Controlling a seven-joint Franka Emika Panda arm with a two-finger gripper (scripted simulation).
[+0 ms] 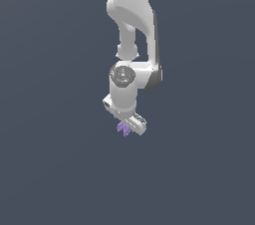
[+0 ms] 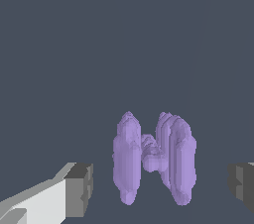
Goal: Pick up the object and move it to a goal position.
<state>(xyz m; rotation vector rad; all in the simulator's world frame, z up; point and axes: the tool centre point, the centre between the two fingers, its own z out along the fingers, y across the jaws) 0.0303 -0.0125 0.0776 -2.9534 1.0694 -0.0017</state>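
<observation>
White Franka arm (image 1: 133,25) reaching down from top centre of the exterior view, wrist bent, round grey joint cap (image 1: 122,76) facing the camera. White gripper (image 1: 130,128) at the low end of the arm, tilted, pointing toward the lower right of the exterior view.

Small light-purple jagged piece (image 1: 123,129) visible at the gripper's tip, poking out on the exterior view's left side of the finger bar. Much smaller than the gripper body. Partly hidden by the white housing in that view, so contact not readable from there.

Wrist view clearer: same purple piece (image 2: 153,158) sits between the two dark grey finger pads (image 2: 79,190). Shape reads as two upright lumpy lobes joined by a short knobby bridge in the middle. One pad on a white finger at one side, second pad (image 2: 241,186) just showing at the opposite frame edge. Visible gap of plain background on both sides of the piece, neither pad touching it. Jaws spread wide, wider than the piece, nothing clamped.

Piece roughly centred in the span between the pads, slightly nearer the pad on the white finger. Whether it rests on the surface or sits above it: cannot tell, no shadow or edge to judge by.

Flat dark blue-grey background (image 1: 50,169) fills everything else in both views, uniform, featureless.
</observation>
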